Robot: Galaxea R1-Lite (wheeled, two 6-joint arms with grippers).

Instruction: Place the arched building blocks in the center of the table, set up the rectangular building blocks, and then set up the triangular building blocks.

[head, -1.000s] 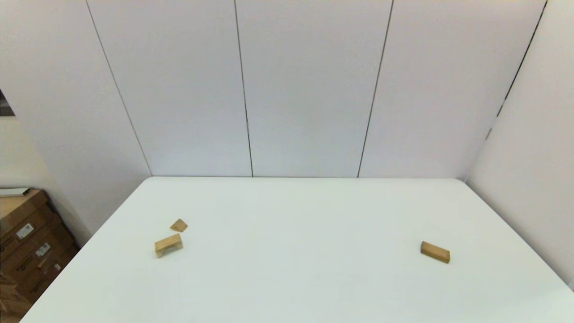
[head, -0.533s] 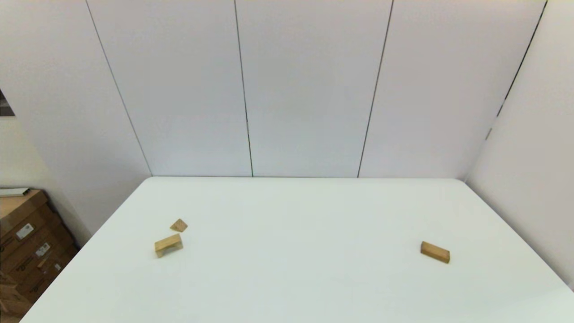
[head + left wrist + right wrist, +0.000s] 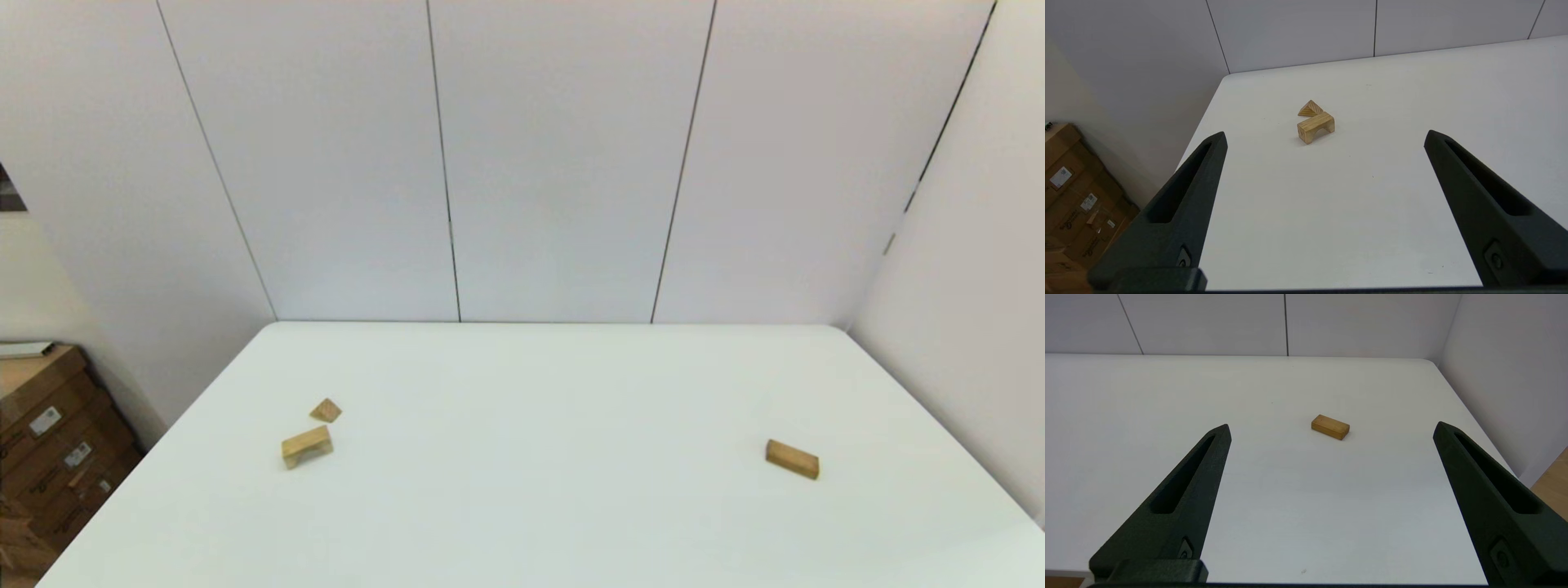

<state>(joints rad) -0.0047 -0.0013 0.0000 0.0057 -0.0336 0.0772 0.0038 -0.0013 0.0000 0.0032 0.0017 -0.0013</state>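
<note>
While legs rest down, arched block (image 3: 307,447) long axis skewed, bar (image 3: 792,459) lying diagonal.

A bare test room or lab is being shown. A plain white table (image 3: 539,490) is being enclosed at 12 and 3 o'clock by seamed white wall panels (image 3: 563,163). At 9 o'clock, stacked cardboard boxes (image 3: 49,441) with shipping labels are being kept on the floor, as in a storage corner.
</note>
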